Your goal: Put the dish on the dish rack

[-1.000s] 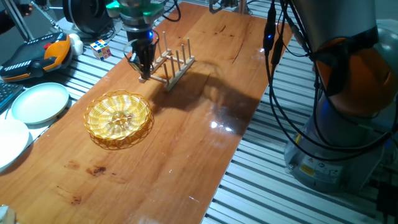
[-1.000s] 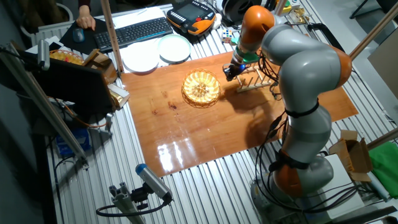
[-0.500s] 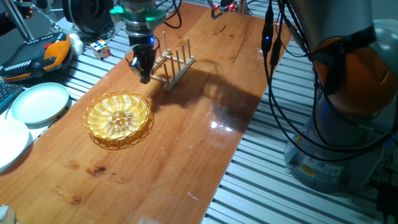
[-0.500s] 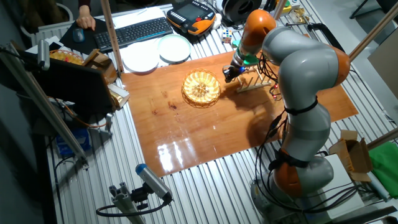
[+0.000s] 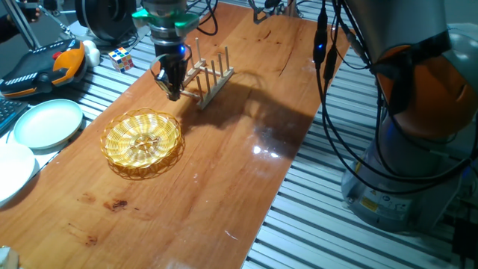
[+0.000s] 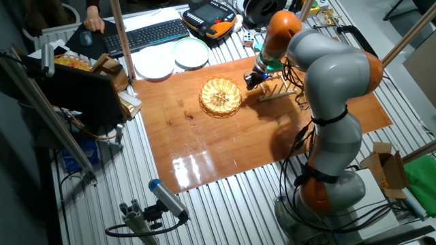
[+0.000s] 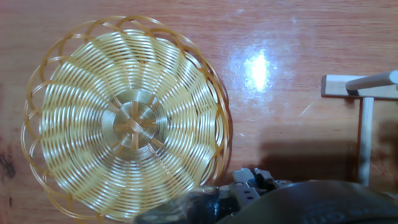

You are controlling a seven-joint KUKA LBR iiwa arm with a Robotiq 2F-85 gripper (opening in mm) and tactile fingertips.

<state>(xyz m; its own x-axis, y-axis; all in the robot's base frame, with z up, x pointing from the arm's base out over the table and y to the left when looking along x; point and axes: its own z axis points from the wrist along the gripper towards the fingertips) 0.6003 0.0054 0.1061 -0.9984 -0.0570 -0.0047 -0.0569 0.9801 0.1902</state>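
The dish (image 5: pixel 142 142) is a round golden-yellow woven wire basket lying flat on the wooden table, also seen in the other fixed view (image 6: pixel 220 96). It fills the left of the hand view (image 7: pixel 127 118). The dish rack (image 5: pixel 210 75) (image 6: pixel 279 88) is a small light wooden rack with upright pegs, standing behind the dish; its end shows at the right of the hand view (image 7: pixel 367 118). My gripper (image 5: pixel 173 93) hangs point-down between the rack and the dish's far rim, above the table (image 6: pixel 251 80). Its fingers look pressed together and hold nothing (image 7: pixel 249 184).
Two white plates (image 5: pixel 48 123) (image 5: pixel 9 172) lie on the slatted bench left of the table. A Rubik's cube (image 5: pixel 122 58) and an orange-black pendant (image 5: pixel 45 67) lie further back. Cables hang at the table's right edge (image 5: pixel 328 67).
The gripper has shifted slightly down and towards the dish's side of the rack, then held still. The dish and the rack have not moved.
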